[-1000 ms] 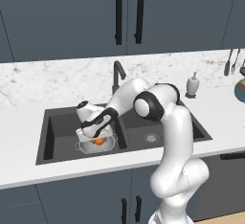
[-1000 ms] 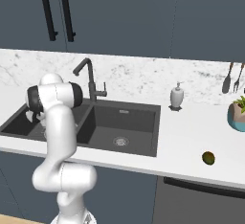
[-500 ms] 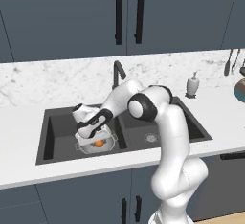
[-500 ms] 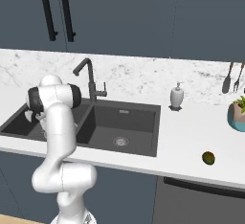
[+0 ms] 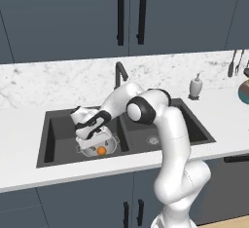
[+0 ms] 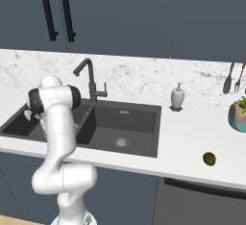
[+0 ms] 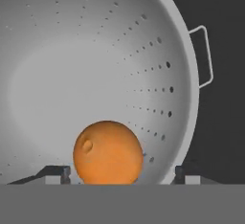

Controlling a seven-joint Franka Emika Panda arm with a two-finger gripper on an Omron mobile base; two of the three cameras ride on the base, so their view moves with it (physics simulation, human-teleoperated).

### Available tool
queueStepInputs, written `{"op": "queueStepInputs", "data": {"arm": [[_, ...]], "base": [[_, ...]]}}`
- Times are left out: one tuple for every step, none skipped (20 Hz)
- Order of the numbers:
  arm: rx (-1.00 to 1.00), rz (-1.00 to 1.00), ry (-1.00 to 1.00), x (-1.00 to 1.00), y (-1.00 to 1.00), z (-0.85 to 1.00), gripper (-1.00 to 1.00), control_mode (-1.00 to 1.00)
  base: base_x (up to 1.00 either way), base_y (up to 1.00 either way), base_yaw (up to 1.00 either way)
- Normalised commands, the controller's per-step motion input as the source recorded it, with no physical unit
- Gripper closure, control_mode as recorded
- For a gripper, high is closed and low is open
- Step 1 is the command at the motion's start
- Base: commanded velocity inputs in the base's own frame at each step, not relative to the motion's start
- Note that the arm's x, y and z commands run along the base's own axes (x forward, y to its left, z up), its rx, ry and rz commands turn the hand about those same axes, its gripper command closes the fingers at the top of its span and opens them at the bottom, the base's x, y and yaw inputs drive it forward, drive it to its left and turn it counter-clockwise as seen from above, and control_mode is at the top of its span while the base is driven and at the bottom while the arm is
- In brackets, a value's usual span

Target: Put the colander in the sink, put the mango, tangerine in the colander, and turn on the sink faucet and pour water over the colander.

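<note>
Now over white marble worktop [image 5: 29,124], dark cabinets [image 5: 58,22] behind (mango [image 6: 209,158] apart by the front edge): jaws wide, unclamped, astride tangerine [image 7: 108,152] inside colander [image 7: 72,70], left basin of sink [image 5: 53,139].

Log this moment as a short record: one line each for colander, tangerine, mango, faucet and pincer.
colander: sitting in the left basin of the sink
tangerine: lying inside the colander, between the fingertips with gaps on both sides
mango: on the counter right of the sink, not yet in the colander
faucet: no water visible
pincer: open, just above the colander
</note>
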Motion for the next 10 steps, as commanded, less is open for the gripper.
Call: {"op": "queueStepInputs", "data": {"arm": [[0.0,0.0,0.0,0.0,0.0,0.2,-1.0,-1.0],[0.0,0.0,0.0,0.0,0.0,0.29,-1.0,-1.0],[0.0,0.0,0.0,0.0,0.0,0.35,-1.0,-1.0],[0.0,0.0,0.0,0.0,0.0,0.46,-1.0,-1.0],[0.0,0.0,0.0,0.0,0.0,0.54,-1.0,-1.0],[0.0,0.0,0.0,-0.02,0.0,0.74,-1.0,-1.0],[0.04,0.0,-0.06,-0.17,0.0,0.99,-1.0,-1.0],[0.07,0.0,-0.11,-0.39,-0.01,1.0,-1.0,-1.0],[0.08,0.0,-0.15,-0.53,-0.08,1.0,-1.0,-1.0],[0.08,0.0,-0.17,-0.56,-0.16,1.0,-1.0,-1.0]], "base": [[0.0,0.0,0.0],[0.0,0.0,0.0],[0.0,0.0,0.0],[0.0,0.0,0.0],[0.0,0.0,0.0],[0.0,0.0,0.0],[0.0,0.0,0.0],[0.0,0.0,0.0],[0.0,0.0,0.0],[0.0,0.0,0.0]]}}
